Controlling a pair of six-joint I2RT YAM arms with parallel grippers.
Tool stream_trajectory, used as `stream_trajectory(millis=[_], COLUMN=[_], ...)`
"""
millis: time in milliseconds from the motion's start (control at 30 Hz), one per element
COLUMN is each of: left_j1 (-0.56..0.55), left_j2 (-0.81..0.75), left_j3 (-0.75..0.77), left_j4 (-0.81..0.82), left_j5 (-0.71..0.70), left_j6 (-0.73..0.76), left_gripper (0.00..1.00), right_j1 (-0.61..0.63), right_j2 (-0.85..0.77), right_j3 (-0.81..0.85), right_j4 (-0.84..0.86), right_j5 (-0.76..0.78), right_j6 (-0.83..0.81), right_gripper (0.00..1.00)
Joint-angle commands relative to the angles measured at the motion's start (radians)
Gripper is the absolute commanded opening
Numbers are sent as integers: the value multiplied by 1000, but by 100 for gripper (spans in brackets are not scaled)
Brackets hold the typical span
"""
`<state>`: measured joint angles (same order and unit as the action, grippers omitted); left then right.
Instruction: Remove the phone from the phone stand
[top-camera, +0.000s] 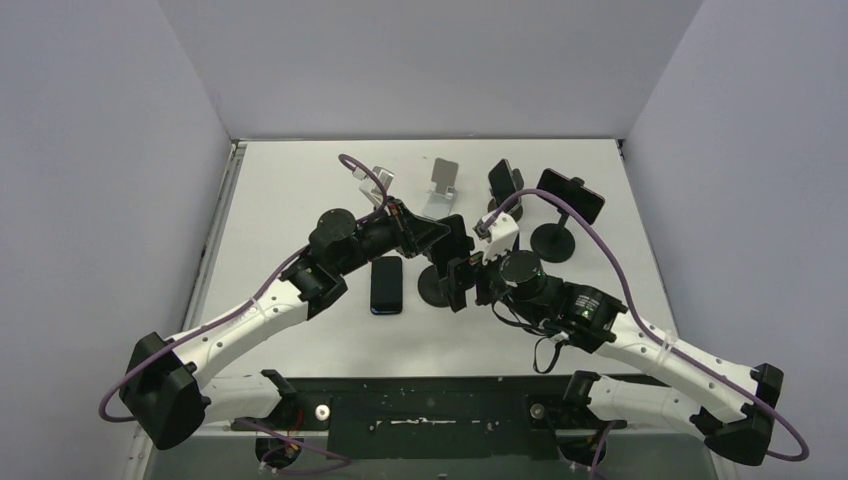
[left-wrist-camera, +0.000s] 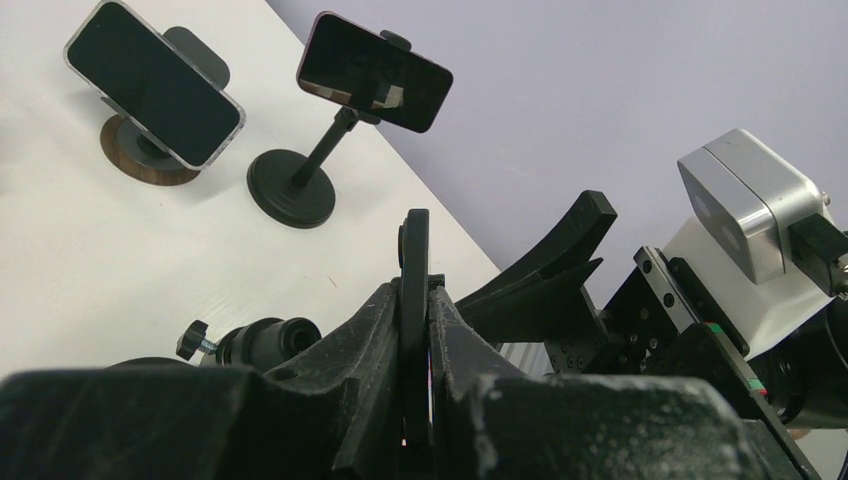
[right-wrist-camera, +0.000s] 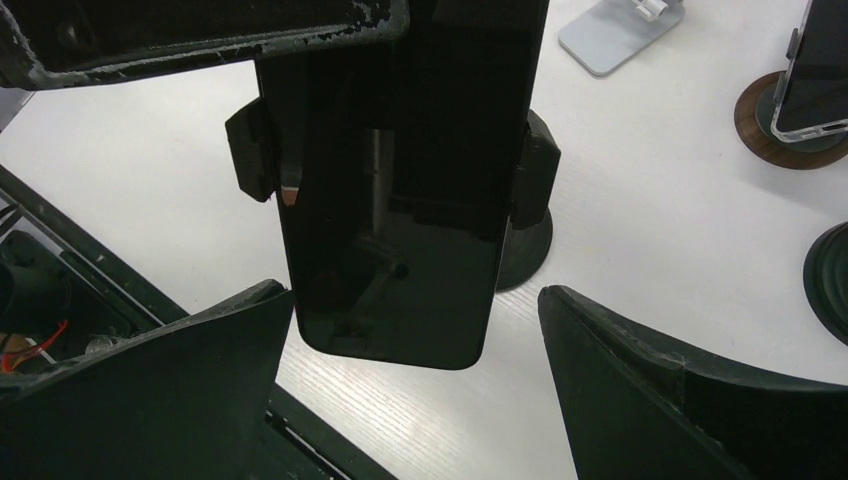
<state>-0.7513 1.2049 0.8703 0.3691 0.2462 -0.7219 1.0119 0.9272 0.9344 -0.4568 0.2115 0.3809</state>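
On the white tabletop (top-camera: 300, 180) near its centre, the black phone (right-wrist-camera: 400, 250) sits clamped in the phone stand (right-wrist-camera: 250, 150), the left gripper (left-wrist-camera: 415, 300) pinching one end, seemingly to brace it, while the right gripper (right-wrist-camera: 412, 300), fingers spread, flanks the other, likely to grasp it.

A dark phone (top-camera: 386, 285) was laid flat, screen up, on the white worktop (top-camera: 290, 180). Toward the far edge a silver folding stand (top-camera: 443, 183) was set. Further right, a clear-cased phone (left-wrist-camera: 155, 85) was propped at a tilt on a stand with a round wooden base (left-wrist-camera: 140, 160). Just beside it, a pink-edged phone (left-wrist-camera: 375, 72) was clamped sideways on a black pole stand (left-wrist-camera: 292, 190). The worktop was enclosed on three sides by pale walls (top-camera: 430, 60).
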Motion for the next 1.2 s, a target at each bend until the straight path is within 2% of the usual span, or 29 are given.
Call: stream_trajectory(millis=[0, 300, 533, 1167], left_j1=[9, 9, 10, 9], left_j2=[5, 2, 7, 12], left_j3=[1, 2, 14, 38], left_j4=[-48, -61, -61, -86], left_j5=[-35, -42, -45, -49], left_j6=[16, 24, 15, 10], left_gripper=[0, 0, 0, 0], right_j1=[14, 16, 16, 14], right_j2=[6, -51, 35, 94], right_j3=[41, 92, 162, 97], right_j4=[55, 71, 12, -20], right_j5=[51, 83, 42, 63], right_j6=[-6, 15, -2, 27], right_gripper=[100, 100, 100, 100])
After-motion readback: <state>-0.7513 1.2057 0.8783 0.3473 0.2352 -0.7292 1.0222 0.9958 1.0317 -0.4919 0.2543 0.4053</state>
